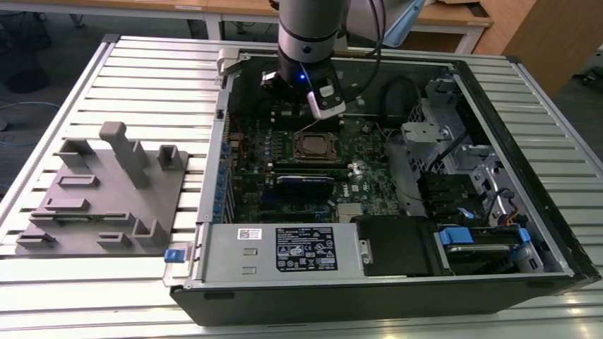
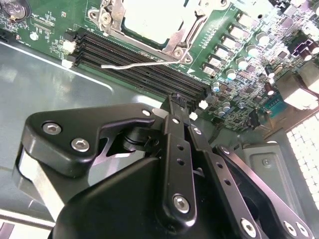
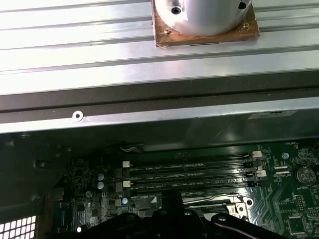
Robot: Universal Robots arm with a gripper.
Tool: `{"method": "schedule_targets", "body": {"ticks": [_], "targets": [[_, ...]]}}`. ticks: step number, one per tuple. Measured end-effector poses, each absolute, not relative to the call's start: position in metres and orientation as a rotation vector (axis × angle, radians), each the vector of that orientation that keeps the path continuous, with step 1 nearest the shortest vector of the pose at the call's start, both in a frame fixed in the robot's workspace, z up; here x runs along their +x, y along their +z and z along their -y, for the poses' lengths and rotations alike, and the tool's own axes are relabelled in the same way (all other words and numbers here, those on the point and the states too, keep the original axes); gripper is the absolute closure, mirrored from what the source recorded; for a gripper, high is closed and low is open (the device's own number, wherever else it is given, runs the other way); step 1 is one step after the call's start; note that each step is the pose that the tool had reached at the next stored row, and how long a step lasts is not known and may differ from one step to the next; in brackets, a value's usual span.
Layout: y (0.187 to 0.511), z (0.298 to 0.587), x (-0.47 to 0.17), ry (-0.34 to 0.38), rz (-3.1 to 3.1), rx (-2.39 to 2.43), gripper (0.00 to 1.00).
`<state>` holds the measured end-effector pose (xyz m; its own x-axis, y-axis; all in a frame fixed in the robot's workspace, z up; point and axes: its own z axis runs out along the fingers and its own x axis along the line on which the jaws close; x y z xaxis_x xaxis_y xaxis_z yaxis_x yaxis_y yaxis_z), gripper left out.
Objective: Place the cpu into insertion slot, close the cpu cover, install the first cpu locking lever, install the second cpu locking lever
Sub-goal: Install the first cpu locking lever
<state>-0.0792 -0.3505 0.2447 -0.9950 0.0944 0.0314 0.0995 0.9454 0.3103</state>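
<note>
The black claw [image 2: 180, 101] hangs shut on nothing above the long black memory slots [image 2: 139, 67]. The silvery square cpu [image 2: 149, 20] sits in the metal-rimmed insertion slot [image 1: 298, 149], framed by the lowered silver-grey cpu cover [image 2: 113, 15].

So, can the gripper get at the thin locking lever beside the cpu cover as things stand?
Probably yes. The gripper hangs close by the memory slots, and nothing stands between it and the locking lever.

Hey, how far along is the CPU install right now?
Done: the cpu sits in the insertion slot with the cpu cover apparently down over it. In hand: nothing; the gripper, fingers shut, hovers near a thin locking lever. Left: that lever juts out loose, unlatched.
</note>
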Motion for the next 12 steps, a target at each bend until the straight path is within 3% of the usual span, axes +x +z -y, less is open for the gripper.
{"method": "schedule_targets", "body": {"ticks": [12], "targets": [[0.2411,0.3506,-0.0792,-0.492,3.083,-0.154,0.89]]}}
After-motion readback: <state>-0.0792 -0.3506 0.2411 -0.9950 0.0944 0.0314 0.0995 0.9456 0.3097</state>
